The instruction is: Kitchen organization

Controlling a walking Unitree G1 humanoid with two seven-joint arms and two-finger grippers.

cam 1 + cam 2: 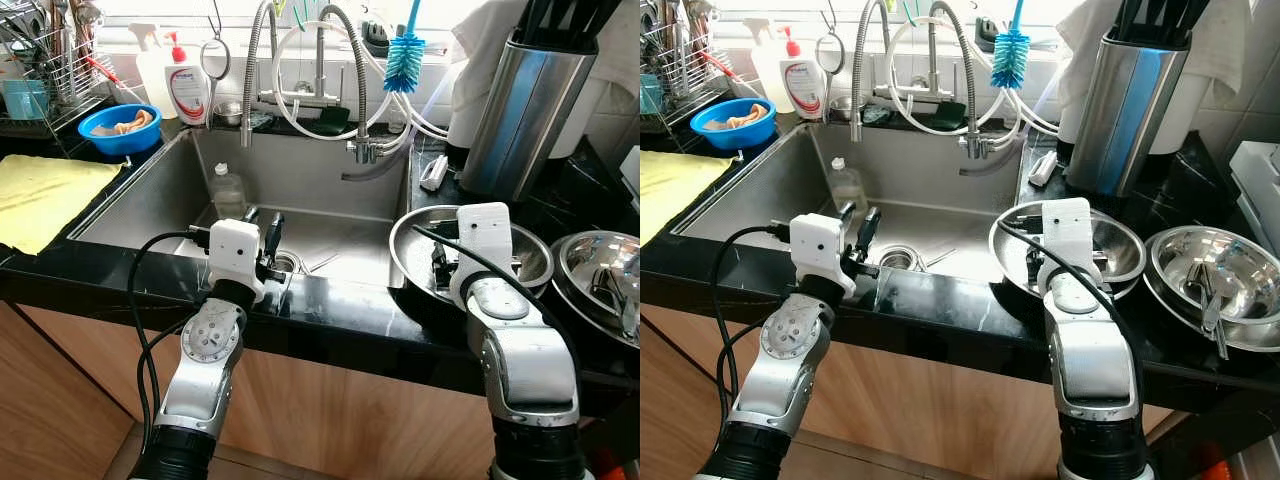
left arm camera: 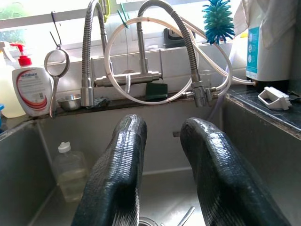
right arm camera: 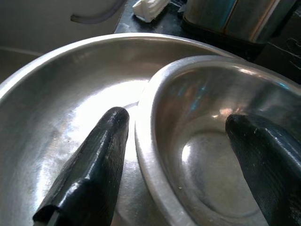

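Note:
My right gripper [image 3: 176,122] reaches down into a large steel bowl [image 1: 400,240] on the black counter right of the sink. A smaller steel bowl [image 3: 211,155] lies inside the large bowl [image 3: 70,94]. The gripper is open, with its two fingers straddling the smaller bowl's left rim, one outside and one inside. My left gripper [image 1: 262,222] hovers over the front edge of the steel sink [image 1: 170,190], pointing at the back wall. It stands open [image 2: 164,125] with nothing between the fingers.
In the sink are a clear plastic bottle [image 1: 228,190], the drain [image 1: 285,263] and a utensil [image 1: 322,262]. Another steel bowl with utensils [image 1: 600,265] and a steel canister [image 1: 525,110] stand at right. A yellow cloth [image 1: 40,195], blue bowl [image 1: 120,127] and soap bottle [image 1: 187,85] lie left.

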